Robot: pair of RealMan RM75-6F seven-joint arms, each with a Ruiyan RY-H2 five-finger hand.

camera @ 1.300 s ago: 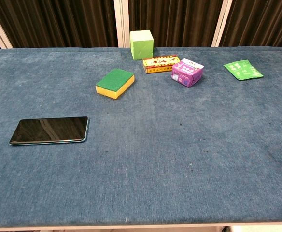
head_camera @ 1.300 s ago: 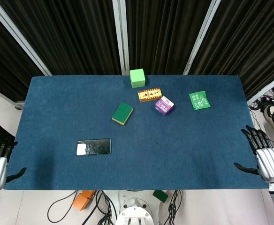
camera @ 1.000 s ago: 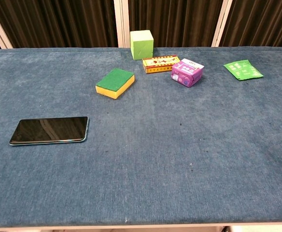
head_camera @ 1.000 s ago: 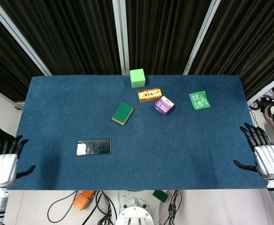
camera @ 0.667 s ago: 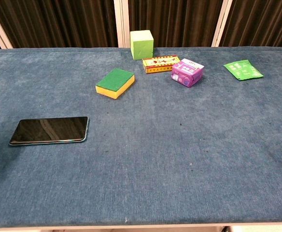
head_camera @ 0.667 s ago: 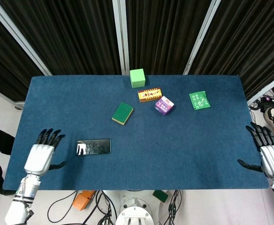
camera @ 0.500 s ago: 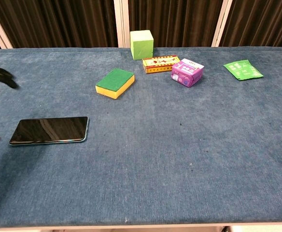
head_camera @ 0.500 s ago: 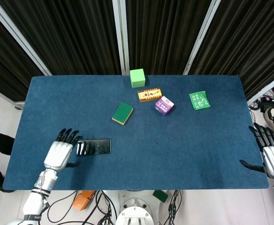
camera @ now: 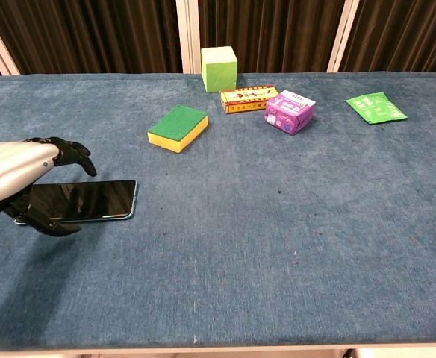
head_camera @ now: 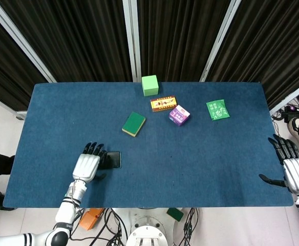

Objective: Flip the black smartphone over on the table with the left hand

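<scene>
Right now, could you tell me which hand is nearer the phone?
Left. The left hand hovers over the phone's left end; the right hand is at the table's far right edge.

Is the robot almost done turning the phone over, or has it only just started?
Only just started. Done: the left hand is over the near end of the black smartphone. In hand: its fingers are spread above the phone, not gripping it. Left: the phone lies flat on the blue table with its glossy screen up, so the grab and the flip are both to come. The right hand is at the table's right edge.
</scene>
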